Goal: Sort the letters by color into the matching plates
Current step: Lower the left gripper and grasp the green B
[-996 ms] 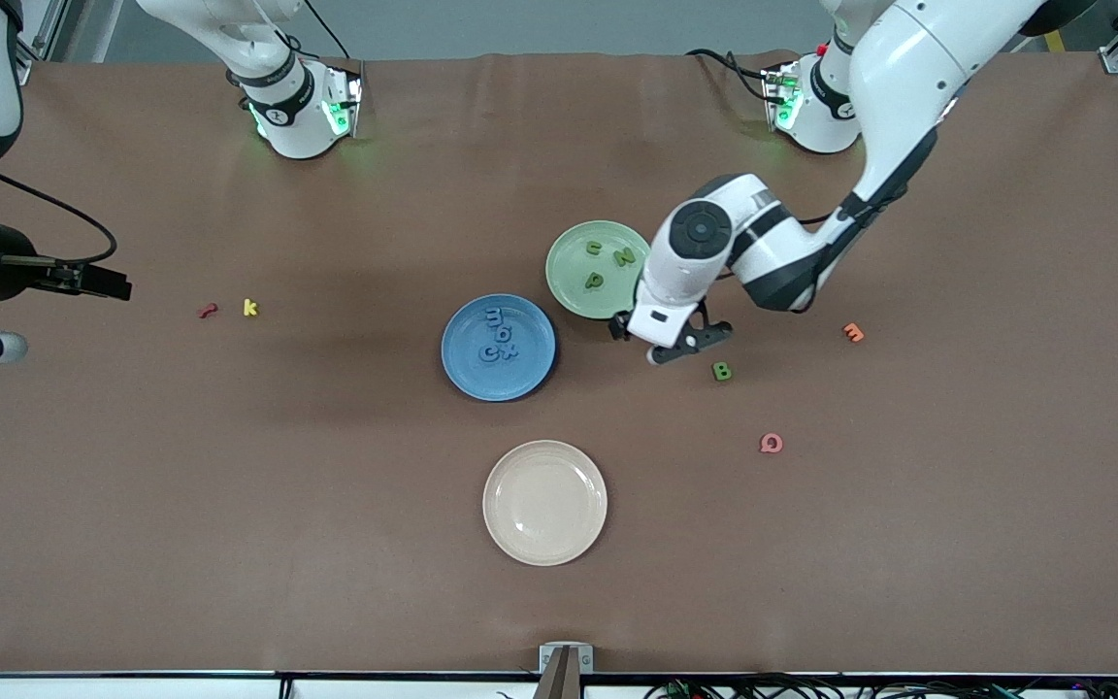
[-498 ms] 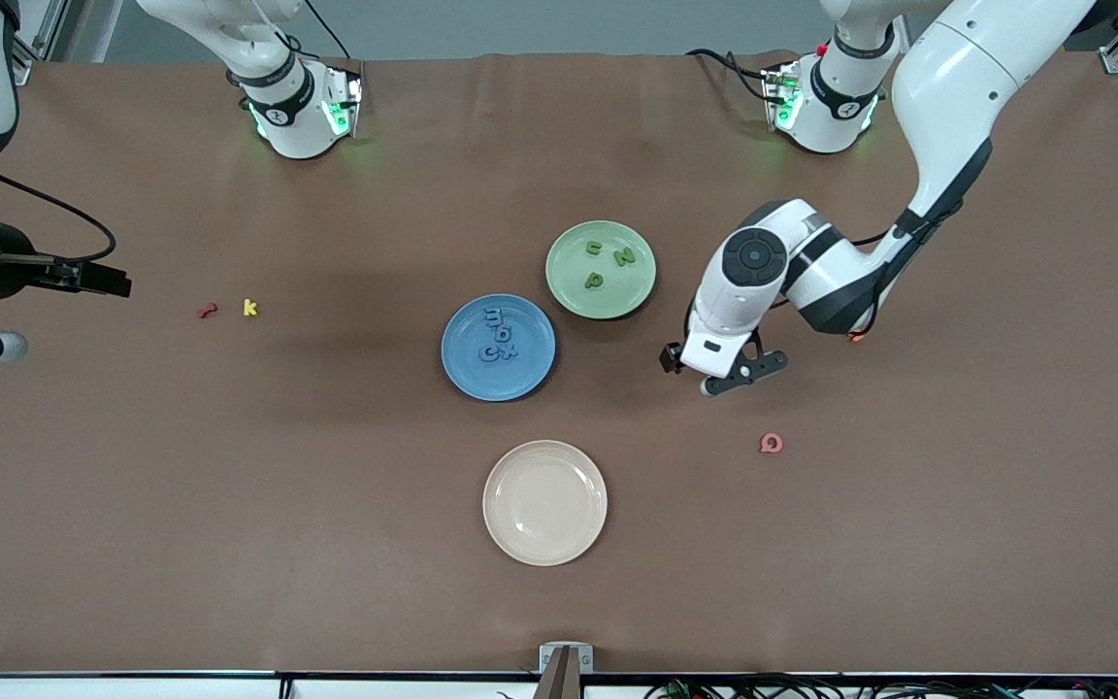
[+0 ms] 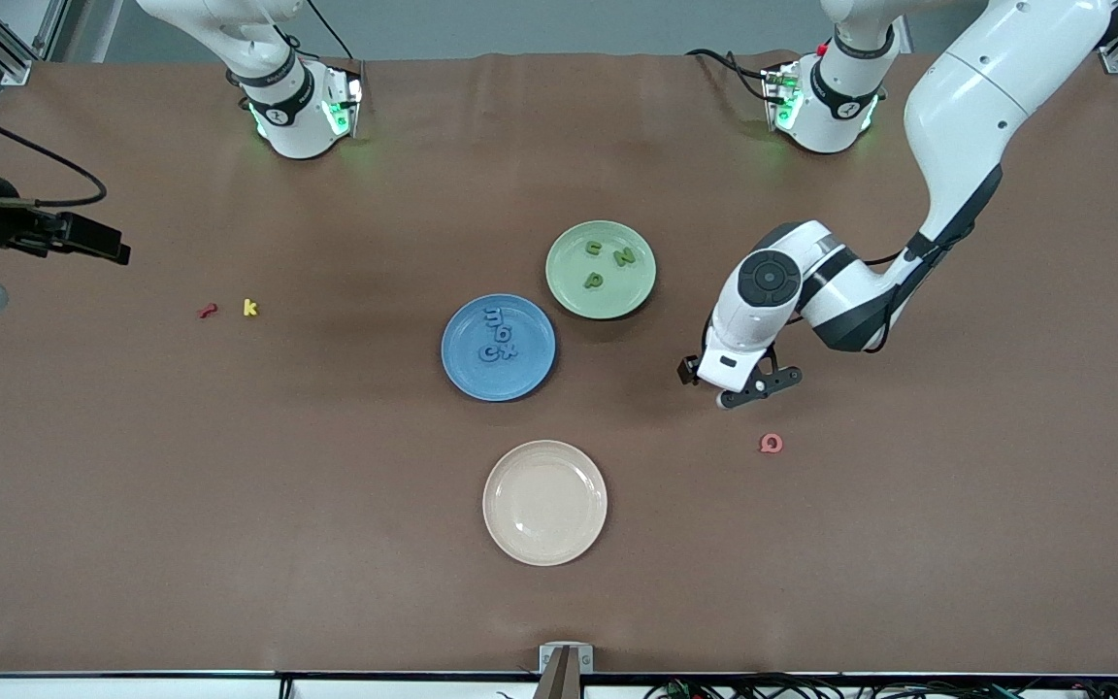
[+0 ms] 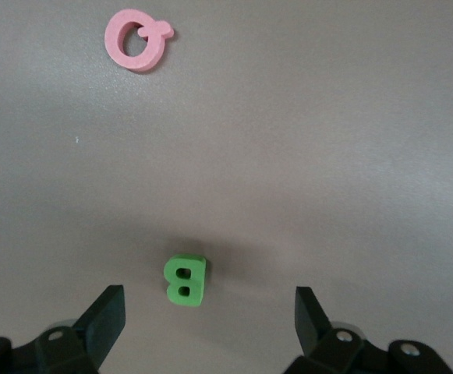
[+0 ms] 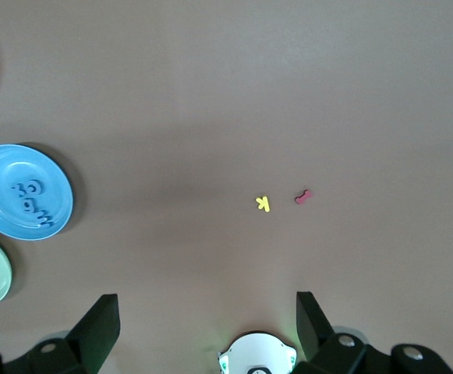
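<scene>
The green letter B (image 4: 185, 280) lies on the brown table, and my left gripper (image 4: 208, 308) hovers open over it with the B just ahead of the gap between the fingers. In the front view that left gripper (image 3: 729, 383) hides the B. The pale green plate (image 3: 569, 264) holds three green letters (image 3: 595, 280). Beside it, the blue plate (image 3: 460, 374) holds several blue letters (image 3: 498, 335). My right gripper (image 5: 208, 323) waits high over the right arm's end of the table, open and empty.
A pink Q (image 3: 771, 444) lies nearer the front camera than the left gripper. The cream plate (image 3: 510, 529) sits nearer the camera than the blue plate. A yellow k (image 3: 249, 308) and a red letter (image 3: 208, 311) lie toward the right arm's end.
My left gripper has moved from beside the green plate toward the left arm's end and the front camera, and now covers the green B. The right arm's hand shifted slightly.
</scene>
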`<act>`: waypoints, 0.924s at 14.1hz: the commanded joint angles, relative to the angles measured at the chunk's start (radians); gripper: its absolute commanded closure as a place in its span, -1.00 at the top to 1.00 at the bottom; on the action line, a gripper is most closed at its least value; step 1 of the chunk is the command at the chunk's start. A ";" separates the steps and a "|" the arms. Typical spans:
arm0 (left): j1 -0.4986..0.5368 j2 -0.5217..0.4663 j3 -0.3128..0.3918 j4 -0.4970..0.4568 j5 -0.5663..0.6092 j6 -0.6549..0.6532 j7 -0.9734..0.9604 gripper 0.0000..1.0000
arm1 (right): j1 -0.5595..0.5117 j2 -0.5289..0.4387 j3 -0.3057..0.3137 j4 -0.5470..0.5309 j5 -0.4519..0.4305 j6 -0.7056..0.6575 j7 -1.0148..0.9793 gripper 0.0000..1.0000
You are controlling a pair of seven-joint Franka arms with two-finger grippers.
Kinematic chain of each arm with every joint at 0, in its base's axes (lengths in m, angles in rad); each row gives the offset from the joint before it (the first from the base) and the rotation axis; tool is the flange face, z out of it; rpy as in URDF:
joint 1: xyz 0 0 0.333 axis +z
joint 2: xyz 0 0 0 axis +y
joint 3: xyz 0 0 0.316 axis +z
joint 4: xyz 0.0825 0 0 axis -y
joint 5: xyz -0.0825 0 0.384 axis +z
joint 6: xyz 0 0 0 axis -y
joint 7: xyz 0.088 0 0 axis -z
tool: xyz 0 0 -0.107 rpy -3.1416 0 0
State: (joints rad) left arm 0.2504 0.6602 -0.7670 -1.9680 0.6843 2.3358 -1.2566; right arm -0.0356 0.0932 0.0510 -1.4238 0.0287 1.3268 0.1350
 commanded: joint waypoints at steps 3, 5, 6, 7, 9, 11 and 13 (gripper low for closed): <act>0.012 -0.001 0.018 -0.052 0.044 0.074 0.003 0.88 | -0.012 -0.105 0.007 -0.043 0.020 0.015 0.009 1.00; 0.010 0.010 0.020 -0.051 0.044 0.074 0.003 0.81 | -0.015 -0.141 0.006 -0.052 0.020 0.011 -0.002 1.00; 0.010 0.013 0.026 -0.052 0.047 0.077 0.003 0.76 | -0.012 -0.151 0.004 -0.055 0.020 0.009 -0.002 1.00; 0.010 0.013 0.034 -0.052 0.058 0.085 -0.003 0.72 | -0.012 -0.151 0.004 -0.056 0.020 0.008 -0.002 1.00; 0.010 0.025 0.035 -0.052 0.061 0.089 -0.009 0.61 | -0.012 -0.151 0.004 -0.067 0.020 0.017 -0.003 1.00; 0.009 0.027 0.041 -0.052 0.066 0.089 -0.010 0.49 | -0.015 -0.151 0.004 -0.070 0.017 0.017 -0.006 1.00; 0.007 0.032 0.041 -0.051 0.066 0.096 -0.014 0.32 | -0.016 -0.155 0.003 -0.073 0.007 0.023 -0.046 1.00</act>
State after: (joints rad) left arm 0.2521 0.6864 -0.7240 -2.0148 0.7223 2.4113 -1.2566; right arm -0.0358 -0.0407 0.0495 -1.4762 0.0330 1.3377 0.1248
